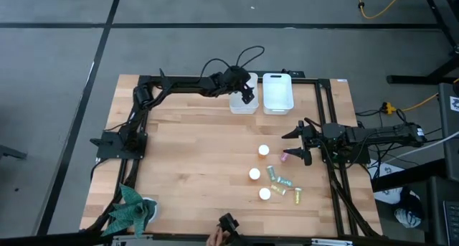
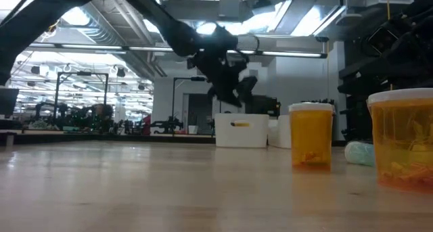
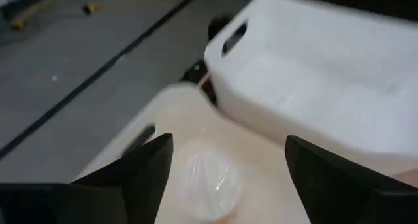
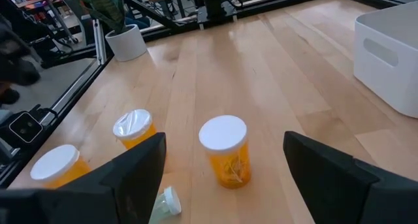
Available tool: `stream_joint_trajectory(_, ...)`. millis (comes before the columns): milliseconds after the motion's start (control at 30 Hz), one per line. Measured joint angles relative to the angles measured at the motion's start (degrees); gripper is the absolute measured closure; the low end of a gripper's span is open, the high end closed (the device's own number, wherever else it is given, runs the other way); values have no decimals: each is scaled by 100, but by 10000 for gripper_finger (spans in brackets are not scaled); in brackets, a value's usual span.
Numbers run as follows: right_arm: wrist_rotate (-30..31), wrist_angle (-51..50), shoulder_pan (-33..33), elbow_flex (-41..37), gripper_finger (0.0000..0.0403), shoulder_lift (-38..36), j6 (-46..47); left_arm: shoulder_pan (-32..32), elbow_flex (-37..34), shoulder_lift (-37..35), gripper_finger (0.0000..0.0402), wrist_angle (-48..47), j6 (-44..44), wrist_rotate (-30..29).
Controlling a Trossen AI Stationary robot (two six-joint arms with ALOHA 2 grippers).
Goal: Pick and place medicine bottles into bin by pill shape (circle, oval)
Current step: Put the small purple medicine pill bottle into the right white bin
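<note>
- Left claw (image 1: 247,95) spread wide above the left of two white bins (image 1: 243,102) at the desk's (image 1: 193,167) far edge, a white-capped bottle (image 3: 208,188) lying loose on the bin floor beneath: looks like a drop just made.
- Right claw (image 1: 295,144) spread too, empty, near the right edge, facing the remaining medicine bottles (image 1: 276,178) clustered toward the near right corner, idle and holding still.
- Dropped bottle visible only from the left wrist; hidden behind the bin wall in the low view.
- Right bin (image 1: 277,92) apparently empty, seen from above.
</note>
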Motion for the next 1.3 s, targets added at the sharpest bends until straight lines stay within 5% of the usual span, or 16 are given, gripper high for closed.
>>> stream_joint_trajectory(433,2,6,0,0,92,0,-267,-932,9,-1166,117,-24,35,500)
stream_joint_trajectory(700,2,30,0,0,92,0,-263,-1803,10,-1104,117,-564,353,469)
stream_joint_trajectory(933,2,42,0,0,92,0,-260,-2350,1,-1097,117,-1081,-119,-197)
stream_joint_trajectory(1300,0,-709,53,494,92,18,178,-2656,0,-1097,117,-1147,-106,-302)
